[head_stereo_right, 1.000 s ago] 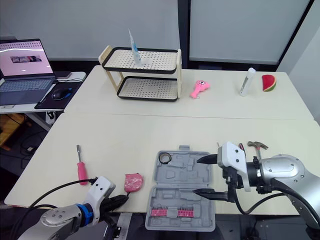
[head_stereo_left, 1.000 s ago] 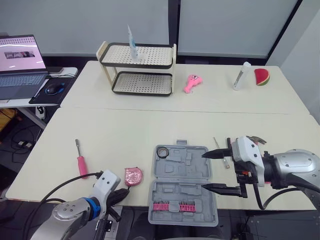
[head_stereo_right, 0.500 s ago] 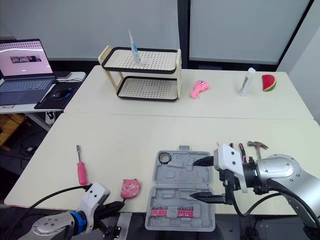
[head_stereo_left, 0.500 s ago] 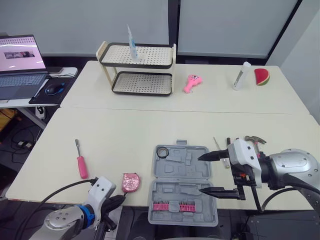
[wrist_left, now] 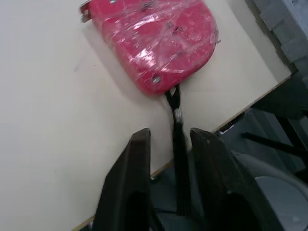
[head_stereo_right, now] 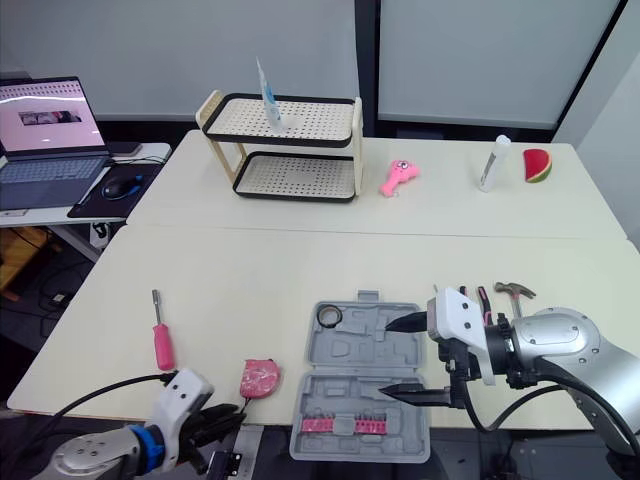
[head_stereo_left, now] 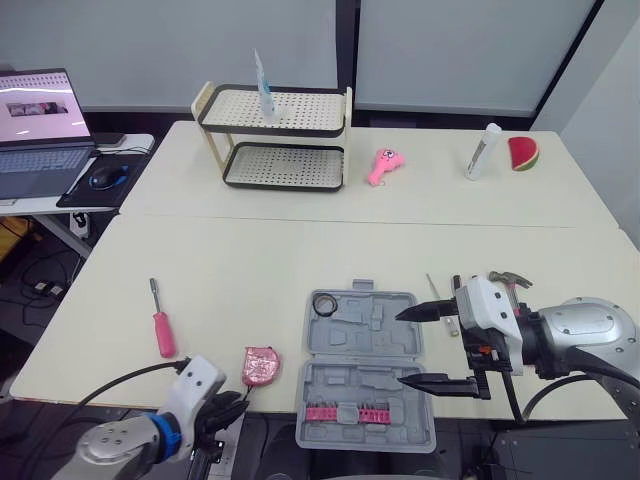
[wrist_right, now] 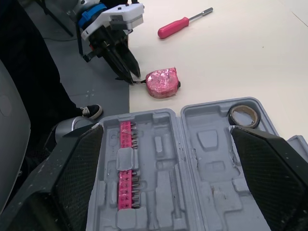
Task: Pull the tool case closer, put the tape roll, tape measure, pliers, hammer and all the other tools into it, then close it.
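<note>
The left jaws stand slightly parted, not pinching. The black strap (wrist_left: pixel 177 120) of the pink tape measure (wrist_left: pixel 154 43) runs between them, and the tape measure lies just ahead of their tips on the tabletop (head_stereo_left: pixel 250 260). The right jaws are spread wide over the open tool case (head_stereo_left: pixel 345 352), with the tape roll (head_stereo_left: pixel 324 303) in the case beyond their tips.
</note>
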